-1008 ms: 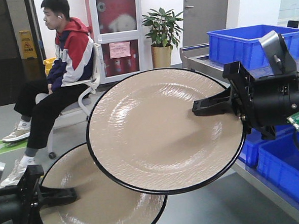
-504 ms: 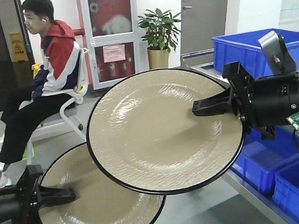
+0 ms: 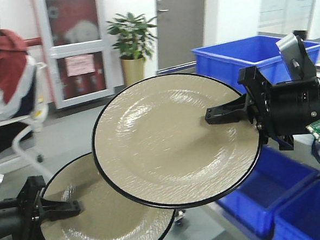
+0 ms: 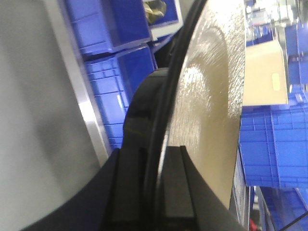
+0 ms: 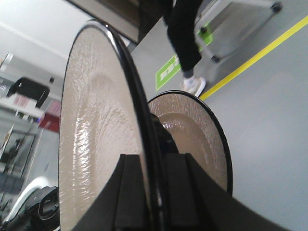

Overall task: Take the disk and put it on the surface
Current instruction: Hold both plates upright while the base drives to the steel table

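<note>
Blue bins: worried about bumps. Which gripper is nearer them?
Right. The right gripper is beside the blue bins; the left gripper is low, far across from them.

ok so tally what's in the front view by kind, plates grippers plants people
plates: 2 (upper plate, lower plate)
grippers: 2 (left gripper on the lower plate, right gripper on the upper plate)
potted plant: 1
person: 1
total: 6
</note>
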Available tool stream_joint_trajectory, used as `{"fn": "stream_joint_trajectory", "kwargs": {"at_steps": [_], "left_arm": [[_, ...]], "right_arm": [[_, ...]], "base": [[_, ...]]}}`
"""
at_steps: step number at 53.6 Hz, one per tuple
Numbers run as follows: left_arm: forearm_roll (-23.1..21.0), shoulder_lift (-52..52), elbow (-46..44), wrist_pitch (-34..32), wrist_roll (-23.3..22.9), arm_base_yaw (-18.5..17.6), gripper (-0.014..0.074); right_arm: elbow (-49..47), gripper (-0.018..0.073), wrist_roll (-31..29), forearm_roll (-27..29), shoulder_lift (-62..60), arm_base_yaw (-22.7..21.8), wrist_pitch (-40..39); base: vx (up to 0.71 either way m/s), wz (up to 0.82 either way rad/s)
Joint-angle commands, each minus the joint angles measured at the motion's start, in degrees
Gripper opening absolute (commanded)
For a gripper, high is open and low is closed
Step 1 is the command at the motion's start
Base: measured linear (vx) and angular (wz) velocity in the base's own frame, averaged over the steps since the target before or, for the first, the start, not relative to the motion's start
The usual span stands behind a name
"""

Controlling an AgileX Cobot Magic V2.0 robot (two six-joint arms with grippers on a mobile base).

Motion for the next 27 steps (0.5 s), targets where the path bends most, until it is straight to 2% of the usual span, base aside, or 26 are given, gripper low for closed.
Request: {"fn": "stream_joint_trajectory", "kwargs": {"at_steps": [1, 11, 27], "left_arm": [[-6.74, -2.14, -1.65, 3.75, -0.67, -0.06, -0.0001], [-6.74, -2.14, -1.65, 3.75, -0.67, -0.06, -0.0001], [-6.74, -2.14, -1.65, 3.75, -0.67, -0.06, -0.0001]], "right_arm": [[-2.22, -0.0008, 0.35, 6.86, -2.07, -0.20, -2.23], [-2.22, -0.0008, 0.35, 6.86, -2.07, -0.20, -2.23], [-2.22, -0.0008, 0.35, 6.86, -2.07, -0.20, -2.30]], "base": [[0.40, -0.51], [0.39, -0.65], [0.35, -0.84]]}}
